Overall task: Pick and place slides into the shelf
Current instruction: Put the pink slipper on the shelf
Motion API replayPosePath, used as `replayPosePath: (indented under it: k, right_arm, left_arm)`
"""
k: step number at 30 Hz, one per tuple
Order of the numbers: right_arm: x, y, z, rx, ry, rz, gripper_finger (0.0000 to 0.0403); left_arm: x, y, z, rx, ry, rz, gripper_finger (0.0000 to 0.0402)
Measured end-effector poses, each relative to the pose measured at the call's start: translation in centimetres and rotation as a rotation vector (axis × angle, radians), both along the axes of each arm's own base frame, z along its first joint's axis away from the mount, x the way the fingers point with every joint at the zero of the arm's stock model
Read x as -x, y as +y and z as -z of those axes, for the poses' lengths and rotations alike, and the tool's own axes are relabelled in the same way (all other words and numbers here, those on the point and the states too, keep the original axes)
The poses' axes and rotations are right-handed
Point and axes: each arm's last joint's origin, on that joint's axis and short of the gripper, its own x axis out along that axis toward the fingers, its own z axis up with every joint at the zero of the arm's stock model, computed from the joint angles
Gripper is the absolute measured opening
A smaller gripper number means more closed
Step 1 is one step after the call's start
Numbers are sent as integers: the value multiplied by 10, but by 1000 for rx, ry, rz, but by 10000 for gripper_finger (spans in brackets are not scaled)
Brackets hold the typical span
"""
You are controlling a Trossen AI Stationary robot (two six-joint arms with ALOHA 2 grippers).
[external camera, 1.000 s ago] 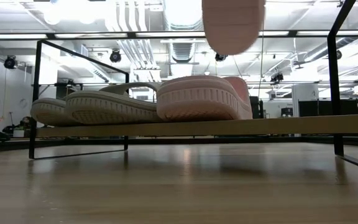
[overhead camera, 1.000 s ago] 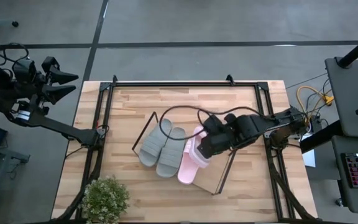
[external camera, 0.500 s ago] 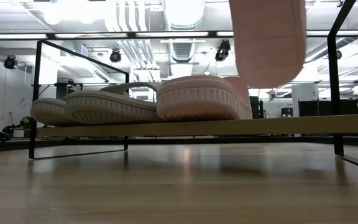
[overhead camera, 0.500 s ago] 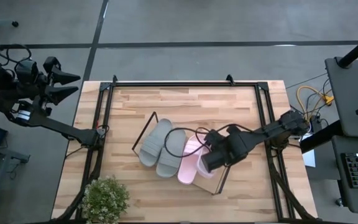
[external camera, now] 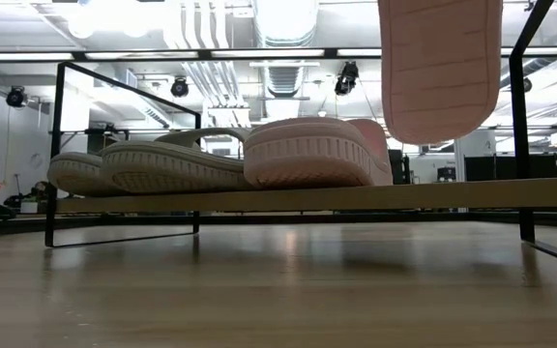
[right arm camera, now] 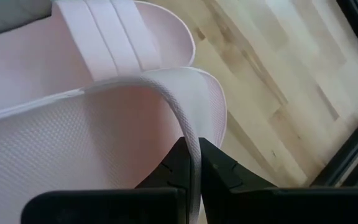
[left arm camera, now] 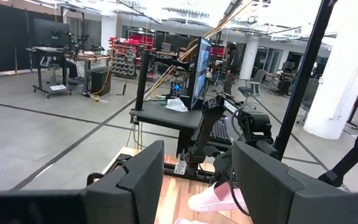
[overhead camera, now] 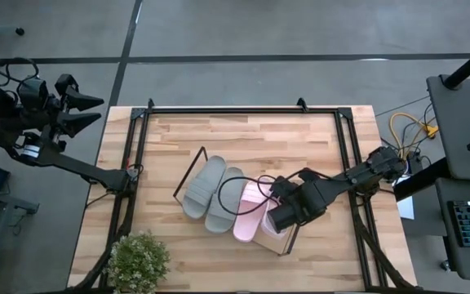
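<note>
The shelf [overhead camera: 277, 238] lies on the table, its light board [external camera: 356, 196] between dark wire frames. Two grey slides [overhead camera: 212, 196] and one pink slide [overhead camera: 248, 214] rest on it side by side on their soles, which also shows in the low view for the grey ones [external camera: 153, 164] and the pink one [external camera: 312, 153]. My right gripper [overhead camera: 282, 217] is shut on the second pink slide [external camera: 440, 68], which hangs over the shelf's right part. My left gripper [overhead camera: 88, 110] stands open beyond the table's far left corner, with nothing between its fingers [left arm camera: 138, 180]. My right gripper pinches a thin raised edge of the pink slide [right arm camera: 190, 144] between its two fingers; whether it is the strap's edge or the footbed's rim I cannot tell. The fingers slant steeply down from above. The slide hangs nearly upright, its lower end [external camera: 438, 135] clear of the board.
A small potted plant [overhead camera: 139, 260] stands at the table's near left corner. The shelf's wire frame [external camera: 525, 116] rises right beside the hanging slide. Dark rails [overhead camera: 243, 109] run around the tabletop. Bare board shows to the right of the resting pink slide.
My right gripper has gone down and toward the table's near right, carrying the pink slide. The slide has sunk lower over the shelf, moved past the resting pink slide toward the shelf's right end, and now hangs more upright.
</note>
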Motion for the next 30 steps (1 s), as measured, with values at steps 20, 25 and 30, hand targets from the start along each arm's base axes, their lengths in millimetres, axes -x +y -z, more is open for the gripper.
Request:
replayPosePath:
  k: [20,25,30]
  right_arm:
    - [-22,21,40,-2,163,-74,11]
    - [-35,28,58,16,213,-111,11]
    - [-45,34,72,29,244,-130,11]
  left_arm:
    - [3,1,0,0,-7,0,176]
    - [3,1,0,0,-7,0,176]
    - [6,1,0,1,-13,0,176]
